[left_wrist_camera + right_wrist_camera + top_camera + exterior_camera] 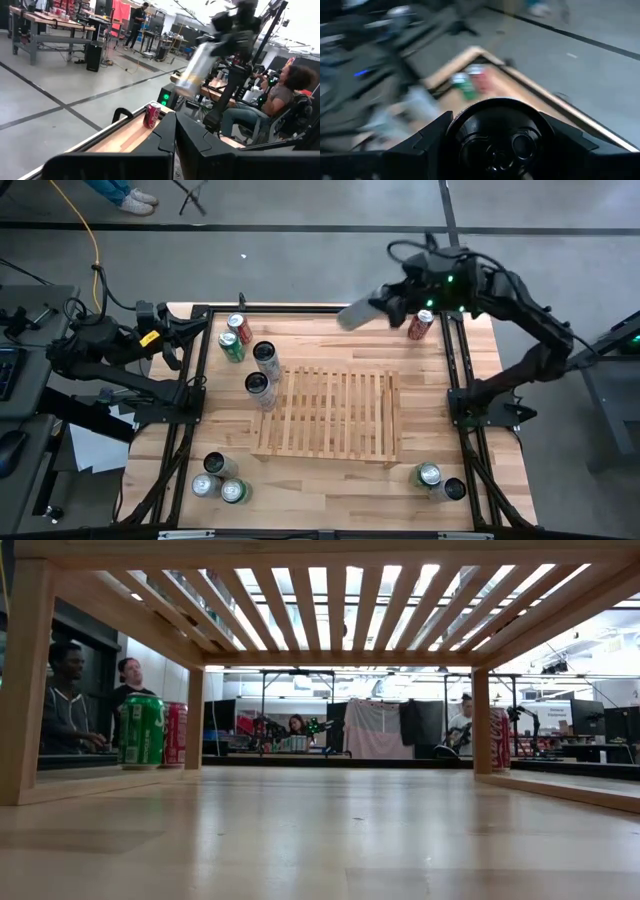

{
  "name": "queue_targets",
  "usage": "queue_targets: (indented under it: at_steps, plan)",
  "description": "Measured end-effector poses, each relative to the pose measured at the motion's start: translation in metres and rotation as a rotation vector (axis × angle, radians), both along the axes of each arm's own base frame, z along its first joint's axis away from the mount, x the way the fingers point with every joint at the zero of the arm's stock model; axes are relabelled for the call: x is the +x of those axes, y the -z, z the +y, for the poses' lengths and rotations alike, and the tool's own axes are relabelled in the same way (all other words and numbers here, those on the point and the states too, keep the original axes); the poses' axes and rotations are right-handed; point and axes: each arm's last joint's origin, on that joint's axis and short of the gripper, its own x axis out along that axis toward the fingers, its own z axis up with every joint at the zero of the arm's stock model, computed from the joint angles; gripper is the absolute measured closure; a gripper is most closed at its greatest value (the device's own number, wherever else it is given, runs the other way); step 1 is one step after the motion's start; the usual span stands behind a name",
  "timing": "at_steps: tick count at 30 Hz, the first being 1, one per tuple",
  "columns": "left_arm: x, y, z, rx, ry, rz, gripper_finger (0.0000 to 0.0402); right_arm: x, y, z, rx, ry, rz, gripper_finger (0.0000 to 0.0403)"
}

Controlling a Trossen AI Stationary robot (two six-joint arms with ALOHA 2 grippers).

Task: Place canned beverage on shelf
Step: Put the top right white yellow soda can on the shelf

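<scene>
The slatted light-wood shelf (330, 415) stands on the table's middle; the low view looks out from under its slats (320, 600). My right gripper (378, 307) is above the table's far edge, shut on a silver can (358, 314). The can also shows tilted in the left wrist view (197, 65). A red can (421, 325) stands on its base just right of it. My left gripper (175, 137) is shut and empty at the table's far left (188, 342). My right gripper pinches the silver can's side wall between its two fingers (432, 135), near the end (500, 137) that faces the wrist. The can lies along the fingers and sticks out toward the table's left. It is lifted clear of the table, tilted and blurred.
A green can (231, 346) and a red can (238, 326) stand at the far left. Two silver cans (262, 370) stand by the shelf's left edge. Three cans (218, 478) stand near left and two (440, 482) near right. People sit beyond the table.
</scene>
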Motion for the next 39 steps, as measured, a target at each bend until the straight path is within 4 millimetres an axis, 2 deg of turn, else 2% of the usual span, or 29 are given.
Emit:
queue_targets:
  at_steps: [5,9,11,18,23,26,31,39]
  plan:
    - [0.000,0.000,0.000,0.004,-0.017,0.002,0.0396,0.052,-0.009,0.039,-0.088,-0.175,0.011,0.0164]
    - [0.000,0.000,0.001,0.003,-0.022,0.002,0.0392,0.088,0.000,0.052,-0.121,-0.250,0.111,0.0164]
    - [0.000,0.000,0.001,0.003,-0.022,0.001,0.0390,0.102,0.011,0.054,-0.122,-0.277,0.127,0.0164]
    - [0.000,0.000,0.001,0.003,-0.022,0.002,0.0385,0.129,0.047,0.058,-0.037,-0.351,0.220,0.0164]
    - [0.003,-0.001,0.000,0.001,-0.016,-0.005,0.0383,0.137,0.054,0.069,-0.049,-0.403,0.238,0.0164]
    - [0.011,-0.008,-0.003,0.027,0.049,-0.049,0.0373,0.137,0.055,0.073,-0.054,-0.419,0.243,0.0164]
    - [0.034,-0.027,-0.010,0.112,0.116,-0.067,0.0313,0.135,0.053,0.072,-0.069,-0.422,0.239,0.0164]
    - [0.093,-0.053,-0.020,0.160,0.138,0.088,0.0150,0.131,0.049,0.072,-0.093,-0.444,0.232,0.0164]
